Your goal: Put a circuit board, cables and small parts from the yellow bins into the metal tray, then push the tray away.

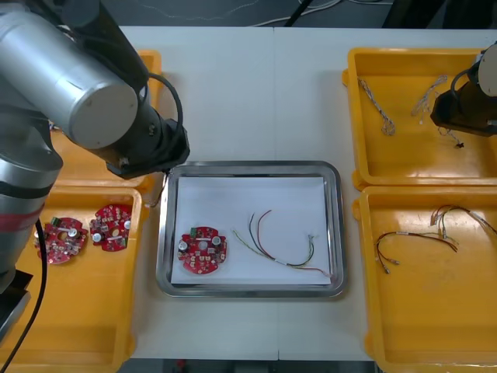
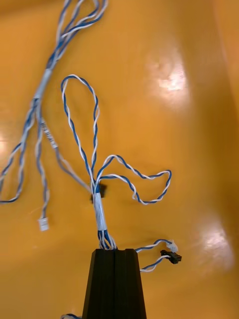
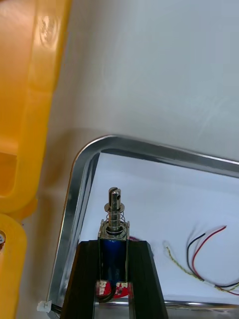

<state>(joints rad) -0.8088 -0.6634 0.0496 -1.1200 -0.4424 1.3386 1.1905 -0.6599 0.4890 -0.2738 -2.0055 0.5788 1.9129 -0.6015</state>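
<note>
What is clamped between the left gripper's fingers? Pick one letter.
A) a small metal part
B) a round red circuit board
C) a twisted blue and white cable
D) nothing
A: the left gripper is shut on a small metal part at the metal tray's corner; the twisted blue and white cable is in the right gripper.

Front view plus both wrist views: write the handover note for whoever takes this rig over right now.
Left gripper: jaws shut on a small metal part, above the far left corner of the metal tray.
Right gripper: jaws shut on a twisted blue and white cable, in the far right yellow bin.
Done: one circuit board and one thin cable lie in the tray.
Left: drop the part in, bring the blue and white cable over, push the tray away.
</note>
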